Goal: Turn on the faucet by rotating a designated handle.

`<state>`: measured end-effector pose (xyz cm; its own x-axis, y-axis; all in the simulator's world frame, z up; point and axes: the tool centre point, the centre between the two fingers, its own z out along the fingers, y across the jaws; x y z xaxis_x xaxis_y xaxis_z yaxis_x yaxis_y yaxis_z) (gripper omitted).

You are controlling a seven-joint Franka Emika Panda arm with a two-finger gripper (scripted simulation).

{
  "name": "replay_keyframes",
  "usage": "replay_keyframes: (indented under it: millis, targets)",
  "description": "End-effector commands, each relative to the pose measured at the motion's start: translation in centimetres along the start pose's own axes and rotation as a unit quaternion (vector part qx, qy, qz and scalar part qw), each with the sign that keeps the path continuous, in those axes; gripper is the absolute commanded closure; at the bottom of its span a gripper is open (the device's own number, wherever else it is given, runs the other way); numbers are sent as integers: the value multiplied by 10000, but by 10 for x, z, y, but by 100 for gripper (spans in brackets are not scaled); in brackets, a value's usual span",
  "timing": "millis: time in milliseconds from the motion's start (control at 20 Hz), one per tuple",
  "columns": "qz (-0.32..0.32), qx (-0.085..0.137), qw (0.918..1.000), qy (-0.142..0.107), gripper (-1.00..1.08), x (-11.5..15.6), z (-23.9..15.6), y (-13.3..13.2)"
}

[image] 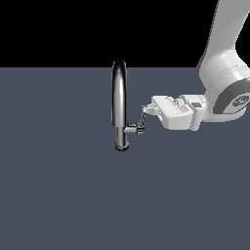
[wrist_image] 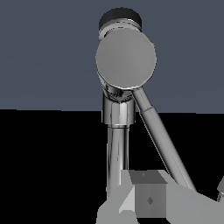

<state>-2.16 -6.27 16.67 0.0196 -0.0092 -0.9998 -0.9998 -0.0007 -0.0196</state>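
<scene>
Where it rises from the dark counter point(image: 58, 195) a little toward the exterior view's left of centre, the faucet point(image: 119, 105) reads as a rigid, fixed chrome fitting: hard, polished and likely slippery. Its handle point(image: 143, 120), a thin short lever on a stubby stem at the base's right side, should pivot rather than lift; a sideways push or pinch near its free upper tip looks best for leverage. Further right, the claw point(image: 146, 110) meets that tip, with one finger point(wrist_image: 148, 199) just beside the lever in the wrist view; whether it is clenched or released cannot be told. No brand, label or writing is legible.
</scene>
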Motion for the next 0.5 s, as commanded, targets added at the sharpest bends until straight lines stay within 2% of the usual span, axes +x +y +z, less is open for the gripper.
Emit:
replay_keyframes:
  millis: [0, 450]
  targets:
    - [3, -6, 10000, -6, 108, 3, 1, 4]
    - [14, -45, 10000, -33, 108, 26, 4, 40]
